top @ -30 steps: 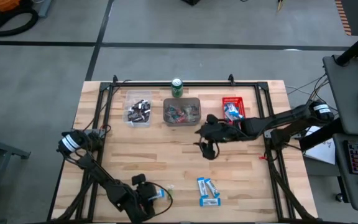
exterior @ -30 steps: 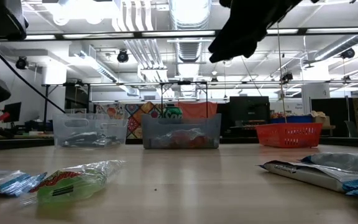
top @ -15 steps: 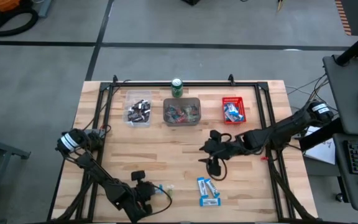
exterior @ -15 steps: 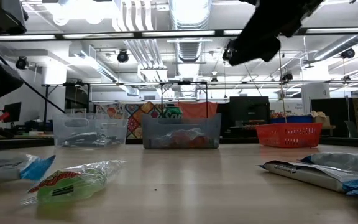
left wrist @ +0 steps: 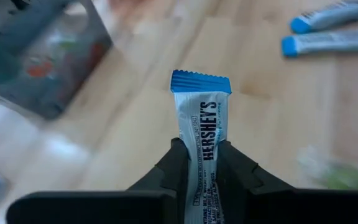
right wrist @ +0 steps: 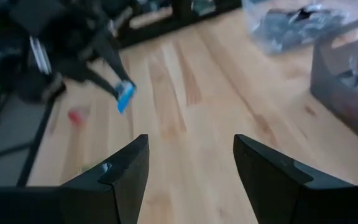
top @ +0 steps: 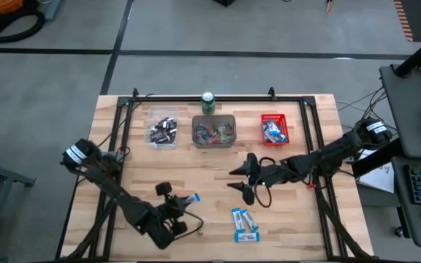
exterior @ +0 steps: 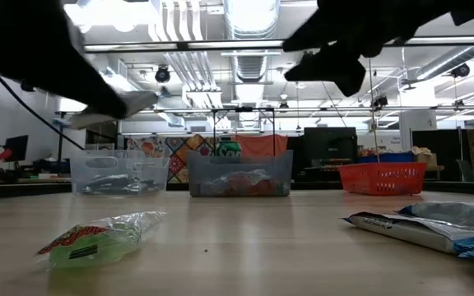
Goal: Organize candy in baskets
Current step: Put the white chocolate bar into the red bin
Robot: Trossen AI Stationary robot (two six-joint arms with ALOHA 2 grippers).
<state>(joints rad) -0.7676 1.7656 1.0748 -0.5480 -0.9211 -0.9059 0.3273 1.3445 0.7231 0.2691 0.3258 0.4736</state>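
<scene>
Held candy: a blue-and-white mini bar (left wrist: 201, 140) stood upright between the fingers of the left gripper (top: 183, 204), lifted clear of the table (top: 196, 168) near its front-left area.
Left gripper: closed narrowly on the bar's lower half; the blue crimped end projected above the fingertips.
Loose candy: three more blue-and-white bars (top: 245, 223) lay on the wood near the front edge; a green wrapped piece (exterior: 97, 242) lay nearby.
Baskets: the clear basket (top: 163, 129), the grey basket (top: 214, 130) and the red basket (top: 274, 128) stood in a row at the back, well apart from the held bar.
Right gripper: the right gripper (top: 245, 180) hung over mid-table with fingers about half open, holding nothing.
Risk: the grip covered only the wrapper's lower part; a slick wrapper could probably slide out during the carry. Both arms converged near centre, so contact was possible.
Change: one second earlier the left gripper was low at the bar with wider jaws; the right gripper was nearer the red basket.
</scene>
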